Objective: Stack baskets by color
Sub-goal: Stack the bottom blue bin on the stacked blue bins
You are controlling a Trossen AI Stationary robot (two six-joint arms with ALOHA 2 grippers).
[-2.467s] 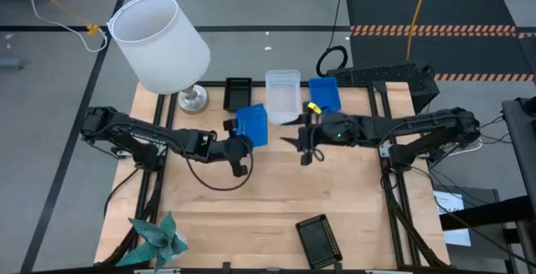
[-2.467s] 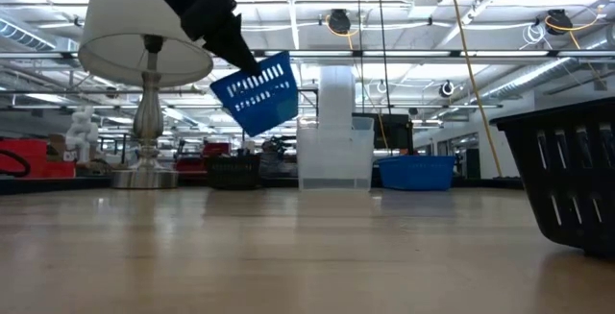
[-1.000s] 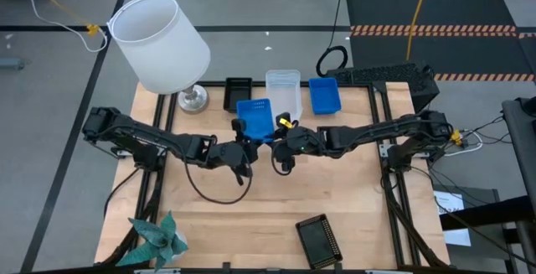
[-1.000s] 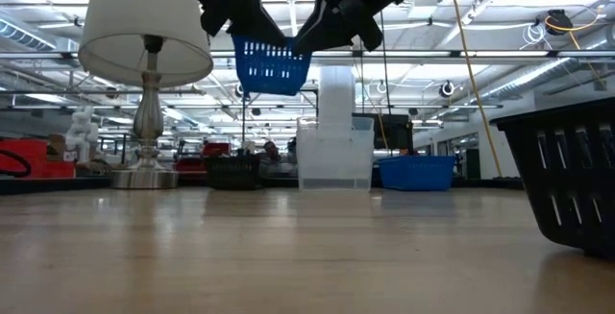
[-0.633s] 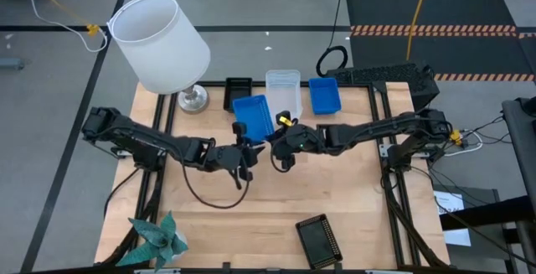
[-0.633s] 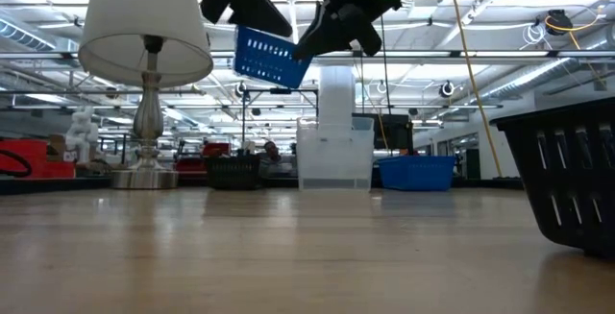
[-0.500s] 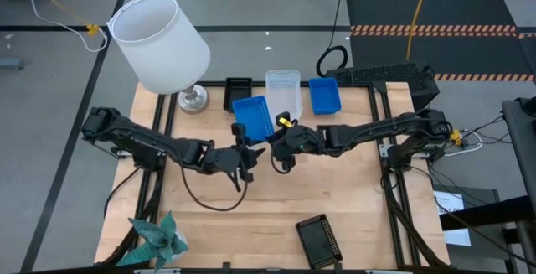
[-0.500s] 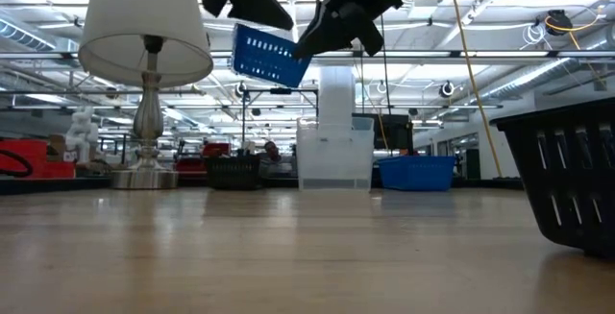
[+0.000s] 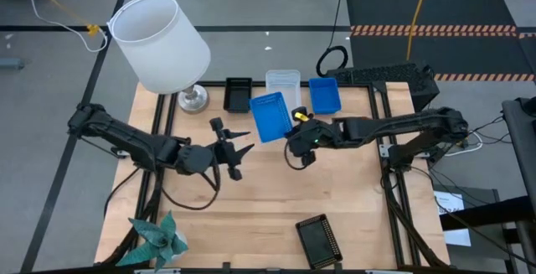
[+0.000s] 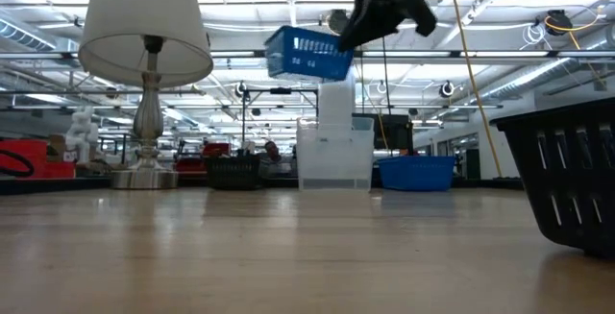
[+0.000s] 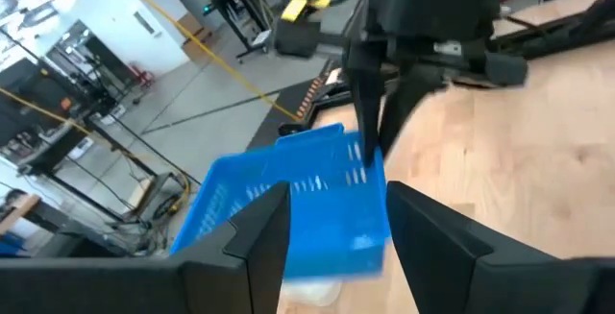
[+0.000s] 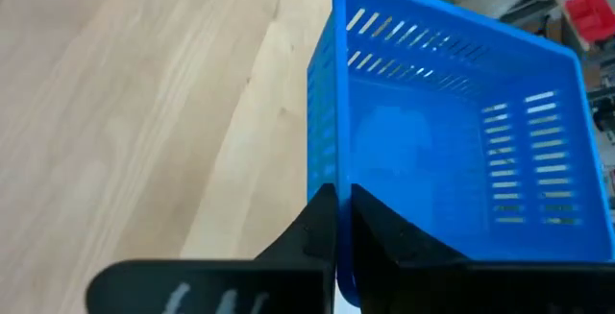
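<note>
A blue basket (image 9: 270, 116) hangs in the air above the table's far middle, with my right gripper (image 9: 295, 133) shut on it; the low view shows it high up (image 10: 307, 53). My left gripper (image 9: 242, 153) stands open to the left of the basket and a little nearer, touching nothing; in its wrist view its fingers frame the basket (image 11: 288, 208) from a distance. On the table's far edge rest a black basket (image 9: 238, 94), a stack of clear baskets (image 9: 283, 88) and another blue basket (image 9: 323, 95). Near the front edge sits another black basket (image 9: 317, 240). My right gripper pinches the rim of the blue basket's right-hand wall (image 12: 325, 181) near a corner, one finger inside the basket and one outside. The fingers come from the table's right, slanting down. The basket is lifted clear, opening up and nearly level, and juts out leftward from the fingers.
A lamp with a big white shade (image 9: 161, 43) stands at the far left corner. A teal potted plant stands at the near left corner. Bare wood (image 9: 268, 199) spans the table's middle between the arms and the near black basket.
My right gripper has shut on the blue basket and carried it toward the table's right. My left gripper has opened, let go of the basket and drawn back a little from it. The basket, tipped before, now hangs nearly level.
</note>
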